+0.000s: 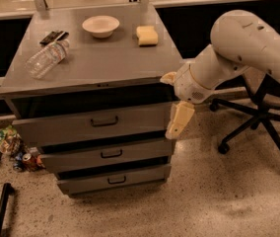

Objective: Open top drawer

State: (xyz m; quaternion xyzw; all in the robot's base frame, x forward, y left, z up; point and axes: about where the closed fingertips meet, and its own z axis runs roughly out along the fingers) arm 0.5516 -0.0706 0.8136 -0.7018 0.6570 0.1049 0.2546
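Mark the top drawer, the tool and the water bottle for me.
top drawer [56,127]: camera view, left part of front panel.
tool [177,113]: camera view, pale part by the drawer's right end.
water bottle [46,59]: camera view, middle of its body.
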